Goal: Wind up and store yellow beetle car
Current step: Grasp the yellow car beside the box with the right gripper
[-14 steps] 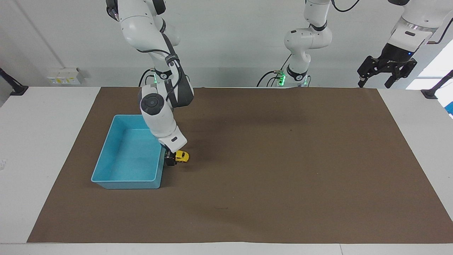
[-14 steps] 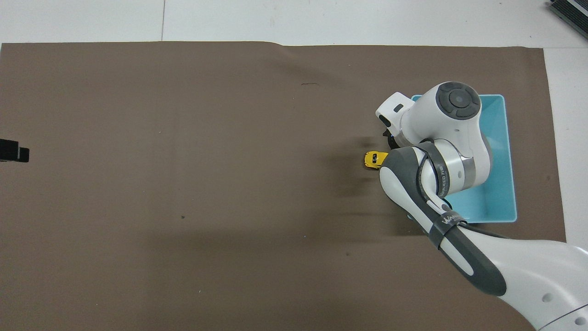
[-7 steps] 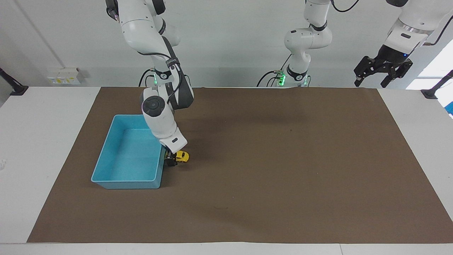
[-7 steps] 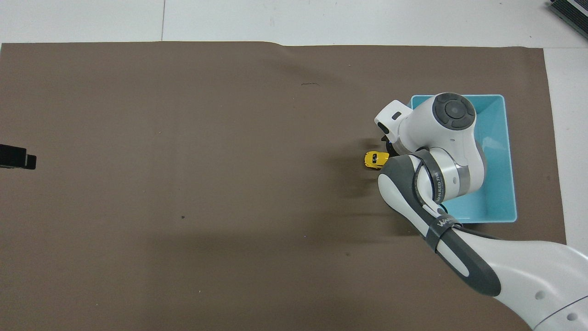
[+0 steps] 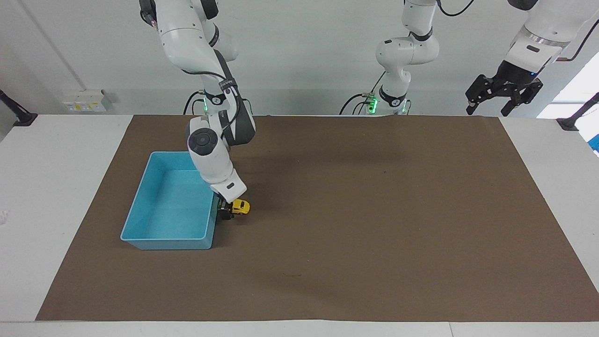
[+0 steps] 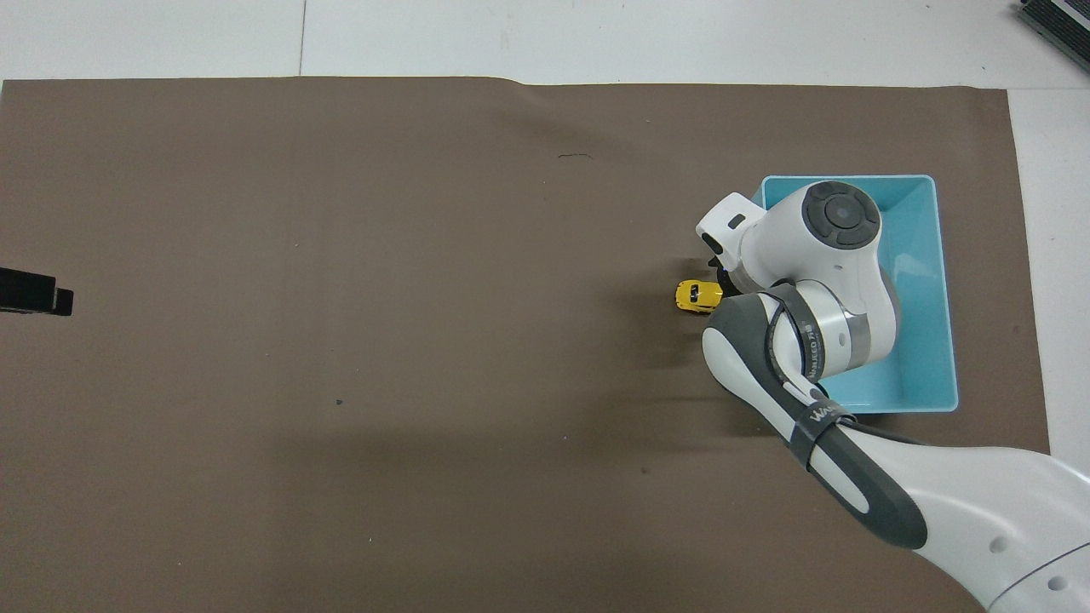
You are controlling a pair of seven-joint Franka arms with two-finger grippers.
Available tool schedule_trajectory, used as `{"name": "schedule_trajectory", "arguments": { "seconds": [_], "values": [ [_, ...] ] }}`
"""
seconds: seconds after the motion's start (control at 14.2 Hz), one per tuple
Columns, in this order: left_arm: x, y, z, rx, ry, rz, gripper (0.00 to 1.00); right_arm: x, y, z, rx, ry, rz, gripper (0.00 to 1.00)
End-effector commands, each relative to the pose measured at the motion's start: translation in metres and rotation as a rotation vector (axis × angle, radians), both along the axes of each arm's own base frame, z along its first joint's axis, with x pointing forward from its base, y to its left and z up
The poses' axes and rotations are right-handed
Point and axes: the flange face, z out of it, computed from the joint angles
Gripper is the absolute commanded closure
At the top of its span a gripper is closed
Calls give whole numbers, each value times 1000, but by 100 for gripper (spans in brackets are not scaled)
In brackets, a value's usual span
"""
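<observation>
You're getting two cameras here. One is sitting high up across the tabletop, facing both robots and taking in the whole brown mat plus the wall. The other is hanging above the robots' end, looking forward and steeply down, closer in, so the mat is filling nearly the whole shot. Both are covering that mat and the blue bin, just flipped half a turn from each other.

White tabletop with a big brown paper-like mat covering most of it. Sitting on the mat toward the right arm's end: an open light-blue plastic bin, and just beside it the tiny yellow beetle toy car.
</observation>
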Motion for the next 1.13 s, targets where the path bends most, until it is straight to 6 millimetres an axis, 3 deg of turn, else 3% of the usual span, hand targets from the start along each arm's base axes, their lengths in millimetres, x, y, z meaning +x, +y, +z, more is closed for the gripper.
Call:
{"name": "schedule_trajectory", "arguments": {
  "seconds": [0.0,0.14,0.21,0.56,0.78,1.06],
  "values": [
    [-8,-1,-1,3,27,-18,0,-9,-5,-3,-4,-18,14,0],
    [-9,-1,-2,4,32,-37,0,-9,-5,-4,-4,-20,10,11],
    [-10,1,-2,10,34,-39,0,-9,-5,-4,-5,-17,5,38],
    [-12,2,-4,36,43,-48,0,-9,-3,-2,-6,-18,-19,73],
    [-12,2,-5,36,46,-57,0,-9,1,-1,-7,-18,-11,83],
    [-12,5,-3,34,45,-40,0,-6,2,6,-16,-13,-4,85]
  ]
}}
